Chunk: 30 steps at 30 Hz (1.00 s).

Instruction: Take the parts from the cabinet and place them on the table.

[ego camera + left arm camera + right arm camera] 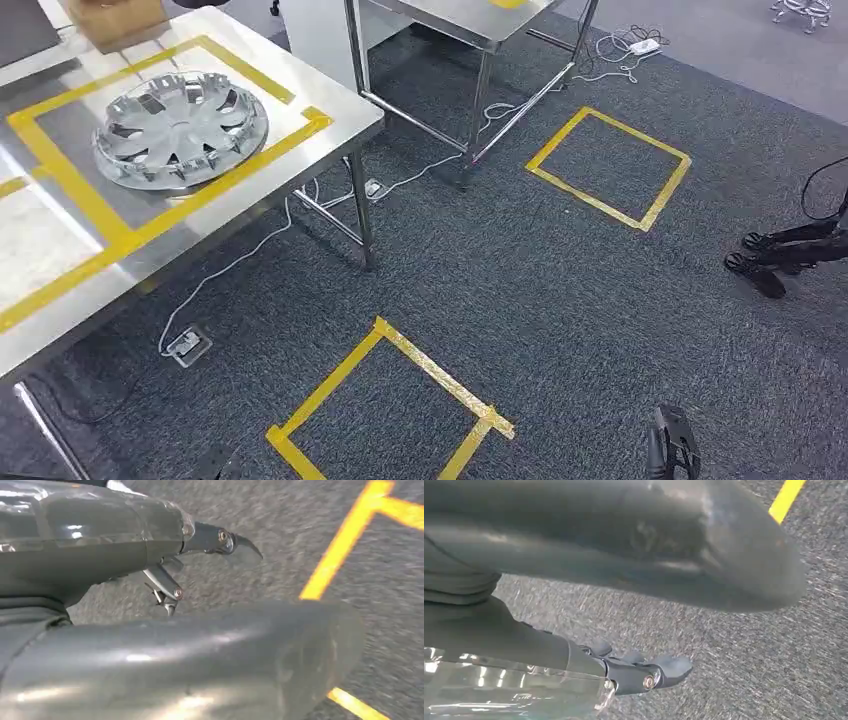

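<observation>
A silver wheel cover (180, 128) lies flat on the steel table (60, 250) at the upper left, inside a rectangle of yellow tape. My right hand (670, 452) hangs low over the carpet at the bottom right. In the right wrist view my right hand (539, 645) holds nothing, its fingers (649, 672) apart from the thumb. My left hand (100, 555) also hangs over the carpet with nothing in it, its fingers (220, 536) stretched out and apart from the thick thumb.
A brown cardboard box (115, 20) sits at the table's far edge. A second steel table (470, 25) stands behind. Two yellow tape squares (385, 405) (610, 165) mark the dark carpet. White cables (240, 255) and a floor socket (187, 345) lie under the table. Black legs (785, 255) stand at right.
</observation>
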Each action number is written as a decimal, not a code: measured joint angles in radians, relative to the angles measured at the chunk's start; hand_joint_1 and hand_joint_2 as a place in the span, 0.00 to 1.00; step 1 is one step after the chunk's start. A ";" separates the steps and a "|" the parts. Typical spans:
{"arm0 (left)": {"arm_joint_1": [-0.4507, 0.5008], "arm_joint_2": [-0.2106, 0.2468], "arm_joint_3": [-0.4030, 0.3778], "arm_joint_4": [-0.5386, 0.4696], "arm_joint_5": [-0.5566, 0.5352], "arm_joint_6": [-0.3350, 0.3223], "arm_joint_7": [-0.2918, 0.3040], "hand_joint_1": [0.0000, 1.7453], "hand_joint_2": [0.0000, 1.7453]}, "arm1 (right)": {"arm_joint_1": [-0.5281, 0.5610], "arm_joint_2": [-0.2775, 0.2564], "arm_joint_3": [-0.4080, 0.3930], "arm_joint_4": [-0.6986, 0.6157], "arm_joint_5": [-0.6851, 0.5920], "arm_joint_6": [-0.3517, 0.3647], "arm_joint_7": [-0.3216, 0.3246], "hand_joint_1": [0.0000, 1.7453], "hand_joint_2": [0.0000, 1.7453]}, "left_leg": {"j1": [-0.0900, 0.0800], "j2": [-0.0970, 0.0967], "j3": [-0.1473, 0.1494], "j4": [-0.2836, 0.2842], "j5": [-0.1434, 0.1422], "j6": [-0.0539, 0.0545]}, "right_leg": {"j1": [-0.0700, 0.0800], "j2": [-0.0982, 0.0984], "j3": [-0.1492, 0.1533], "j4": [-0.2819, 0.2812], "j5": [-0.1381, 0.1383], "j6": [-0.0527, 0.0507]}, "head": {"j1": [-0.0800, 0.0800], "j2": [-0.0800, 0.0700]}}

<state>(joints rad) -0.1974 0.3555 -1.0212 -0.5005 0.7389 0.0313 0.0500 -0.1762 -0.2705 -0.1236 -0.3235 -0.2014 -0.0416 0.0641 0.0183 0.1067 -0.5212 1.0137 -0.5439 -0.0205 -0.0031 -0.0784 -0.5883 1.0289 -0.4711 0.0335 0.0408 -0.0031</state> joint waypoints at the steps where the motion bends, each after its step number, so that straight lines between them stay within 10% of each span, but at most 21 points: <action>1: -0.008 0.001 0.000 -0.002 -0.006 0.002 0.003 0.00 0.00 | -0.003 0.001 0.002 0.000 -0.008 0.000 -0.001 0.00 0.00 | -0.001 0.005 0.000 0.001 -0.001 -0.006 | 0.001 0.008 -0.004 -0.008 0.003 -0.015 | -0.001 0.000; 4: -0.025 0.002 0.000 -0.007 -0.018 0.002 0.008 0.00 0.00 | 0.007 0.002 0.019 0.005 -0.028 0.000 -0.004 0.00 0.00 | 0.000 0.026 0.014 -0.009 -0.003 -0.023 | 0.007 0.028 -0.006 -0.014 0.001 -0.035 | -0.005 0.000; 6: -0.030 0.005 0.000 -0.010 -0.023 -0.002 0.004 0.00 0.00 | 0.010 0.000 0.024 0.008 -0.037 0.003 -0.014 0.00 0.00 | 0.009 -0.103 0.001 0.025 -0.037 -0.029 | -0.002 0.040 0.007 -0.028 0.007 -0.050 | -0.016 0.000; 10: -0.020 0.018 -0.001 -0.008 -0.028 -0.016 0.000 0.00 0.00 | 0.012 0.006 0.044 0.015 -0.052 0.010 -0.024 0.00 0.00 | 0.000 -0.116 -0.156 0.295 -0.132 -0.023 | 0.009 0.077 0.008 -0.025 0.001 -0.066 | -0.040 0.000; 13: -0.021 0.018 -0.002 -0.010 -0.032 -0.009 0.018 0.00 0.00 | 0.014 0.013 0.052 0.021 -0.066 0.006 -0.019 0.00 0.00 | -0.002 -0.112 -0.124 0.167 -0.004 -0.013 | 0.012 0.107 0.020 -0.022 -0.008 -0.066 | -0.045 0.000; 15: -0.021 0.021 -0.002 -0.011 -0.035 -0.011 0.017 0.00 0.00 | 0.014 0.014 0.063 0.023 -0.074 0.005 -0.019 0.00 0.00 | -0.001 -0.158 -0.073 0.047 0.045 -0.002 | 0.014 0.120 0.025 -0.015 -0.018 -0.058 | -0.048 0.000; 20: -0.019 0.031 -0.003 -0.013 -0.035 -0.024 -0.001 0.00 0.00 | 0.023 0.007 0.077 0.028 -0.084 0.010 -0.024 0.00 0.00 | 0.003 -0.130 -0.051 0.006 0.042 0.011 | 0.008 0.150 0.015 -0.010 -0.025 -0.030 | -0.046 0.000; 21: -0.021 0.032 -0.002 -0.014 -0.034 -0.028 -0.008 0.00 0.00 | 0.022 0.008 0.080 0.029 -0.090 0.014 -0.030 0.00 0.00 | 0.003 -0.121 -0.046 0.004 0.042 0.013 | 0.010 0.121 0.006 0.016 -0.041 -0.023 | -0.037 0.000; 25: -0.021 0.030 -0.002 -0.019 -0.031 -0.019 0.007 0.00 0.00 | 0.009 0.010 0.095 0.029 -0.106 0.013 -0.022 0.00 0.00 | -0.001 -0.080 -0.038 0.004 0.032 0.023 | -0.001 0.085 -0.131 0.281 -0.148 -0.003 | -0.014 0.000; 28: -0.021 0.028 -0.003 -0.028 -0.031 -0.008 0.022 0.00 0.00 | 0.009 0.013 0.107 0.030 -0.114 0.005 -0.002 0.00 0.00 | 0.000 -0.050 -0.023 0.004 0.021 0.017 | -0.006 0.073 -0.086 0.167 -0.046 -0.004 | -0.003 0.000; 30: -0.021 0.029 -0.003 -0.027 -0.031 -0.011 0.018 0.00 0.00 | 0.006 0.008 0.120 0.030 -0.121 -0.001 0.000 0.00 0.00 | -0.001 -0.029 -0.010 0.002 0.011 0.008 | -0.001 0.014 -0.010 0.008 0.010 -0.011 | 0.003 0.000</action>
<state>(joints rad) -0.2180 0.3841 -1.0239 -0.5280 0.7080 0.0199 0.0683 -0.1704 -0.2625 -0.0038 -0.2934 -0.3223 -0.0423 0.0641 0.0171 0.0779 -0.5309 1.0157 -0.5331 -0.0123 -0.0041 -0.0640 -0.5983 1.0373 -0.4615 0.0225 0.0442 -0.0030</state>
